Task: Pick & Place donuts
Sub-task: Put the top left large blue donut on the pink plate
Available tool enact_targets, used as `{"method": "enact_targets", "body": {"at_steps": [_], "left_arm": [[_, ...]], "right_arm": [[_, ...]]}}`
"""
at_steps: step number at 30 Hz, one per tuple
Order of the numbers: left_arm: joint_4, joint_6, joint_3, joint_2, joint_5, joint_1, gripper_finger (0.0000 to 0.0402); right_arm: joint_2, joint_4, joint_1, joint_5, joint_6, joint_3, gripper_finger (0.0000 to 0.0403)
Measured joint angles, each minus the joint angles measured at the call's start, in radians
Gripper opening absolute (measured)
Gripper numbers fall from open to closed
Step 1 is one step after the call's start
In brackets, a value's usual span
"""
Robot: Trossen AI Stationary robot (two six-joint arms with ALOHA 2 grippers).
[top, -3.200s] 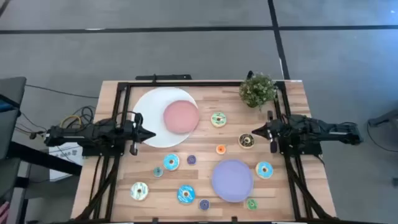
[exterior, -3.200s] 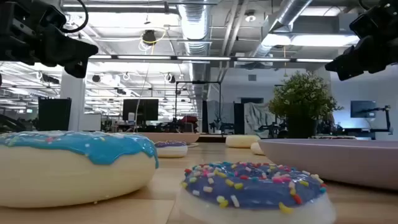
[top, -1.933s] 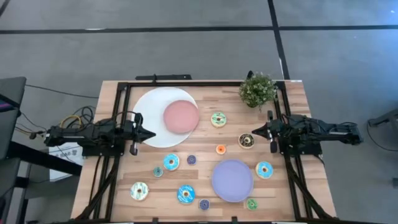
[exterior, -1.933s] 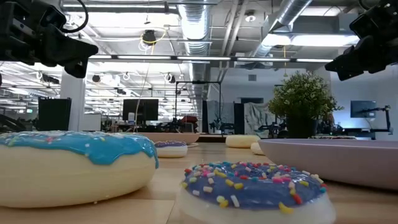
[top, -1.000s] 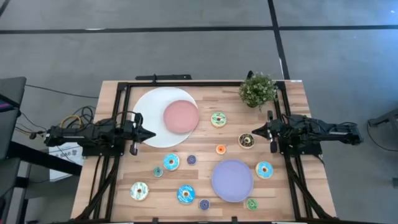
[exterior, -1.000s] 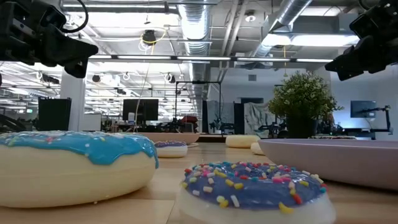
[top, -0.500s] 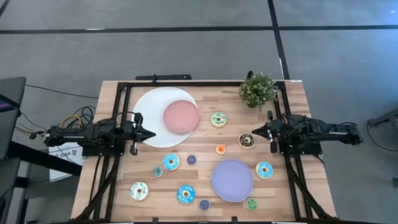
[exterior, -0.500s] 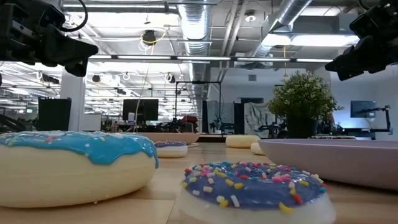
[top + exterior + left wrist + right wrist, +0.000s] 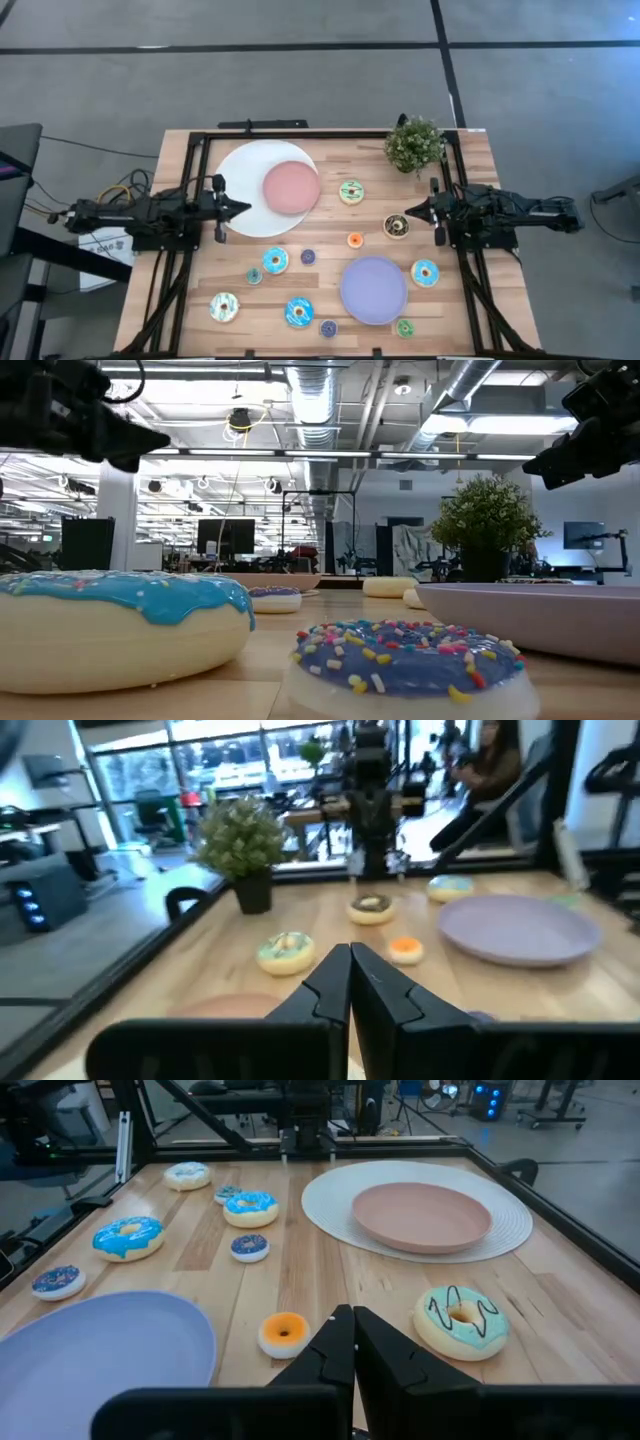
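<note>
High view: the left claw (image 9: pixel 243 208) hangs over the white plate's (image 9: pixel 240 165) left edge, tips together; the right claw (image 9: pixel 409 212) sits just right of the brown donut (image 9: pixel 397 227), tips together. The pink plate (image 9: pixel 291 187) lies on the white one. Donuts are scattered around the lavender plate (image 9: pixel 373 289) on the tabletop (image 9: pixel 480 160).

Low view: a blue donut (image 9: pixel 120 625) and a purple sprinkled donut (image 9: pixel 405 665) lie nearest.

Left wrist view: fingers (image 9: pixel 330 988) pressed shut, cream-green donut (image 9: pixel 285 951) ahead.

Right wrist view: fingers (image 9: pixel 375 1348) closed, an orange donut (image 9: pixel 284 1333) and a teal donut (image 9: pixel 461 1321) either side
</note>
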Motion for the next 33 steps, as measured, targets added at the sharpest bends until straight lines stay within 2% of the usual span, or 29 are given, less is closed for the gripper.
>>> {"method": "enact_targets", "body": {"at_steps": [8,14,22,29,33], "left_arm": [[-0.012,0.042,0.209,0.303,-0.081,-0.001,0.0000],[-0.108,-0.138,0.381,0.557,-0.083,-0.054,0.0000],[-0.264,-0.300,0.569,0.860,-0.226,-0.253,0.0000],[-0.507,-0.483,0.770,1.042,-0.229,-0.325,0.0000],[-0.604,-0.553,0.856,1.117,-0.174,-0.327,0.0014]], "right_arm": [[0.000,0.000,0.000,0.000,0.000,0.000,0.0000],[0.000,0.000,0.000,0.000,0.000,0.000,0.0000],[0.000,0.000,0.000,0.000,0.000,0.000,0.0000],[0.000,0.000,0.000,0.000,0.000,0.000,0.0000],[0.000,0.000,0.000,0.000,0.000,0.000,0.0000]]}}
